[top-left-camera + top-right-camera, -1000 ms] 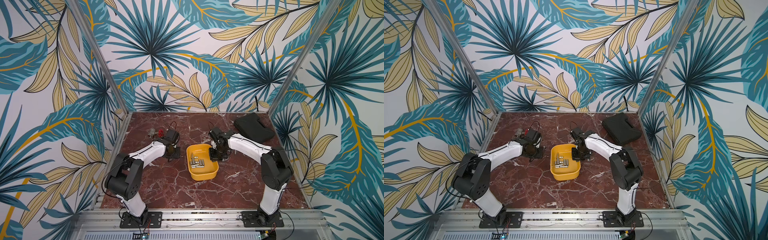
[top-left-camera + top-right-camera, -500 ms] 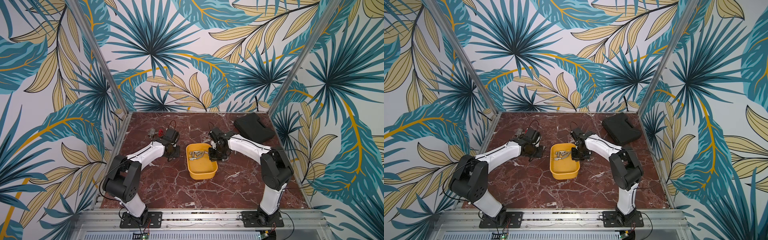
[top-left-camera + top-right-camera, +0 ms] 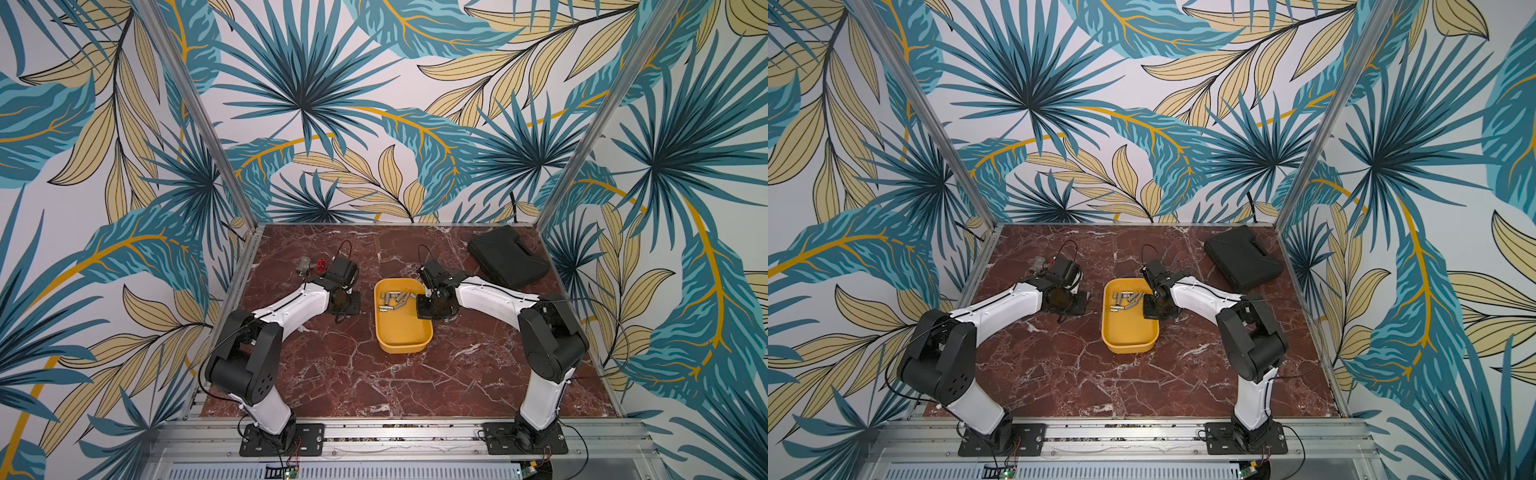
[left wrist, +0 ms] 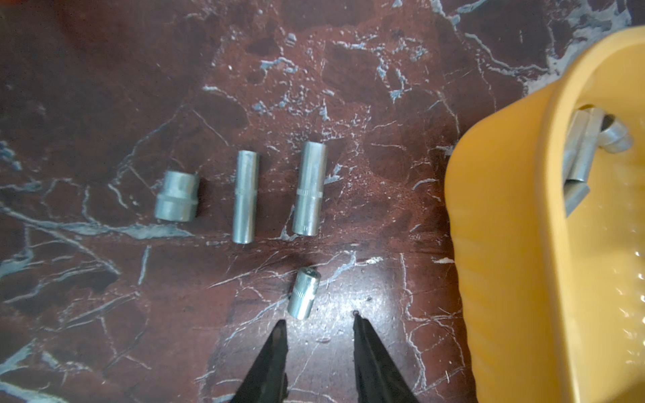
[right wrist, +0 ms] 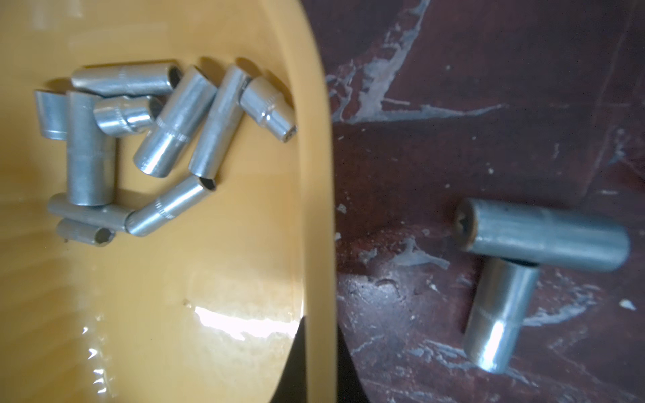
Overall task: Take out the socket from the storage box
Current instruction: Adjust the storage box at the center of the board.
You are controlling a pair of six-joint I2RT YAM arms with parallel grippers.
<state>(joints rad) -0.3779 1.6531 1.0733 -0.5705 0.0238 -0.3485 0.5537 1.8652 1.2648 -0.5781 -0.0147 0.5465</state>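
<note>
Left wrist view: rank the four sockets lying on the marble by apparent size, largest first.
1. thick long socket
2. slim long socket, about as long, only narrower
3. stubby socket
4. small socket, by the left hand; close to the stubby one in length, but thinner

1 storage box (image 3: 402, 347) w/ approx 10 sockets (image 5: 174, 124) in it. 4 loose sockets (image 4: 244, 195) on worktop (image 3: 374, 386) one side, 2 further sockets (image 5: 544, 237) other side. 1 black case (image 3: 507, 257). 2 robot arms (image 3: 291, 307).
</note>
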